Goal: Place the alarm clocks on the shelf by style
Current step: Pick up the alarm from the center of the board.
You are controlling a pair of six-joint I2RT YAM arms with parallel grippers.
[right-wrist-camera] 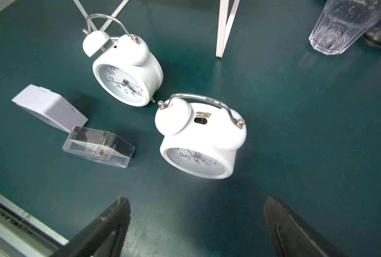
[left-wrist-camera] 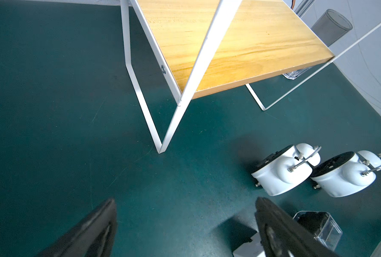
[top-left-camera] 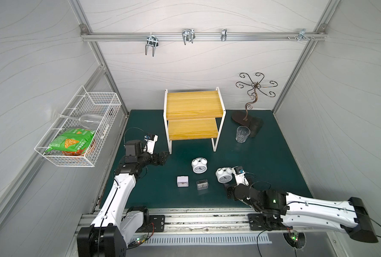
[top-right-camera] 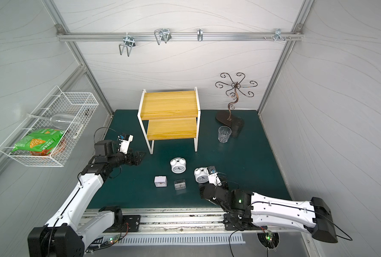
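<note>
room: grey panel walls, hook rail (top-left-camera: 204,36) above the shelf (top-left-camera: 192,106)
mat (top-left-camera: 262,160): dark green, under the shelf
shelf: two yellowish boards, thin white frame
wire basket (top-left-camera: 82,124): on the wall left of the shelf
hook stand (top-left-camera: 251,98): right of the shelf
left gripper (left-wrist-camera: 185,209): jaws wide, holding nothing, near the shelf's front-left leg
right gripper (right-wrist-camera: 196,200): also spread wide and empty, in front of the shelf, close to the second twin-bell clock (right-wrist-camera: 198,142) but not touching
drinking glass (top-left-camera: 242,134): off the shelf's front-right leg
clocks: first twin-bell clock (top-left-camera: 199,165), second one, white square clock (top-left-camera: 182,181), clear-cased clock (top-left-camera: 202,185), all standing on the mat in front of the shelf, open mat between
</note>
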